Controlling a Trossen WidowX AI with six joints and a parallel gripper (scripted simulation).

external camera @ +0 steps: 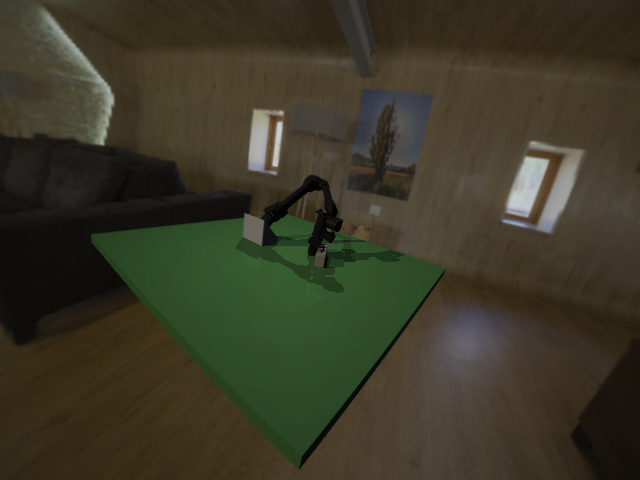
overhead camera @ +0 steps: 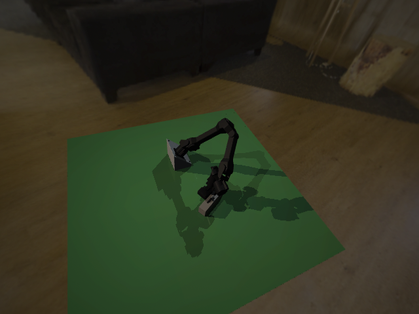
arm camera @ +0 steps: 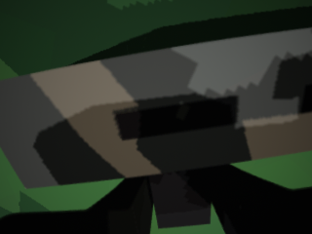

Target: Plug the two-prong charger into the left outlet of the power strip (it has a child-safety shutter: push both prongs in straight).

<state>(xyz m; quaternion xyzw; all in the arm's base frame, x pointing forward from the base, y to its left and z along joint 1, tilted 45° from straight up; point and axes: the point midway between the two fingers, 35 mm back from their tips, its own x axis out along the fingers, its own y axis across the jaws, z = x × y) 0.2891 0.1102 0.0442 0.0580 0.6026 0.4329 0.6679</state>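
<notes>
The power strip [overhead camera: 204, 208] [external camera: 321, 260] [arm camera: 80, 90] is a grey-beige bar lying flat on the green table [overhead camera: 118, 229] [external camera: 248, 335]. The charger [overhead camera: 211, 199] [arm camera: 177, 117] is a dark block held by my gripper [overhead camera: 207, 192] [external camera: 316, 249] [arm camera: 181, 195]. The gripper is shut on the charger and points down at the strip. In the wrist view the charger sits at the strip's near long edge. Its prongs are hidden under it, and the outlet slots can't be made out. I cannot tell how deep the prongs are.
The arm's base stands on a grey wedge mount [overhead camera: 174, 156] [external camera: 254, 228] behind the strip. A dark sofa [overhead camera: 152, 40] [external camera: 62, 206] stands beyond the table's far left side. The table's right edge [external camera: 382, 356] drops to a wooden floor.
</notes>
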